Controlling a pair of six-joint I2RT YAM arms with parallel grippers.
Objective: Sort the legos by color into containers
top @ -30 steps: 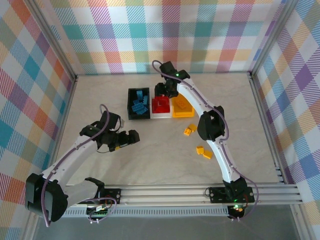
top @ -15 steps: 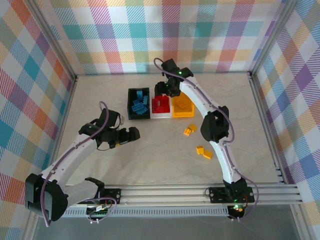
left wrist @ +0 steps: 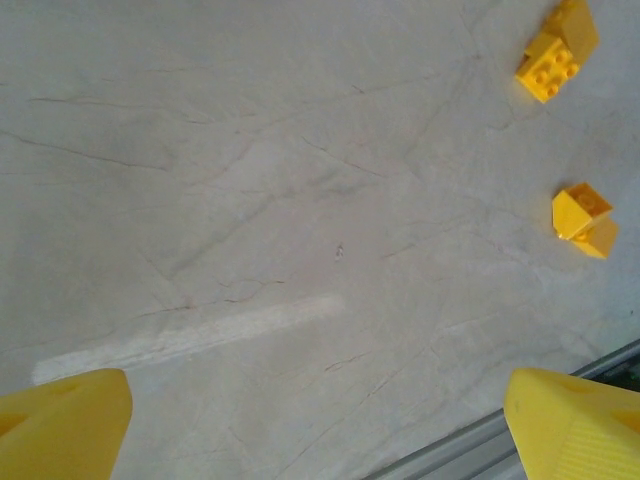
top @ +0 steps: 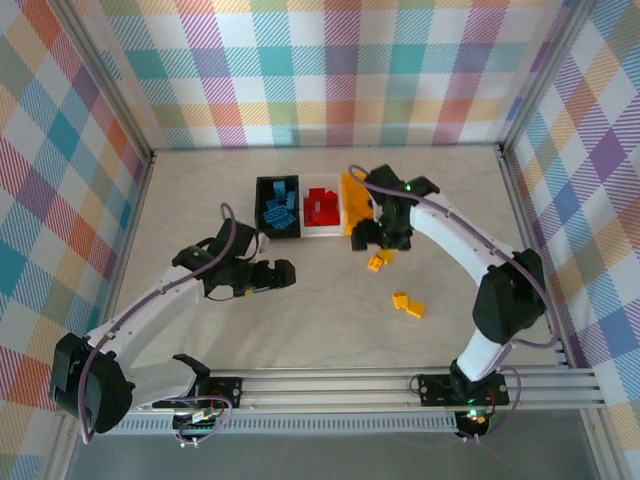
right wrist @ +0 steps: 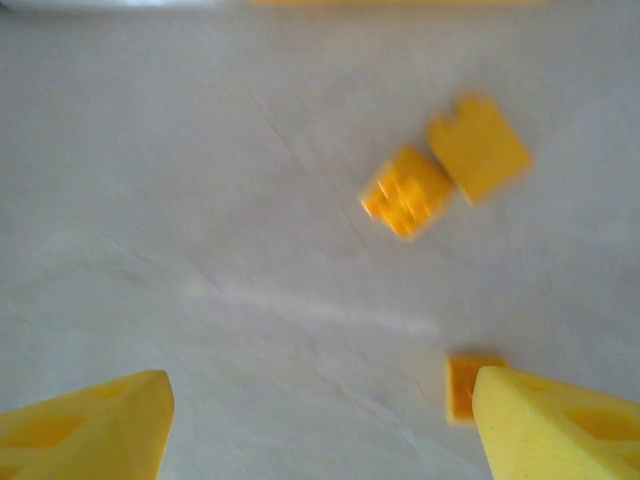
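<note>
- On the veined, matte table [left wrist: 250, 150], small studded yellow-orange legos [left wrist: 547, 68] lie loose.
- Left hand [left wrist: 320, 425] gapes empty; right hand [right wrist: 320, 420] likewise spread, wedge-shaped yellow fingers [right wrist: 80, 425] apart.

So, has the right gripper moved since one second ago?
Yes. The right gripper was over the white bin; now it is further right and nearer the front edge of the table, by the loose yellow legos.
</note>
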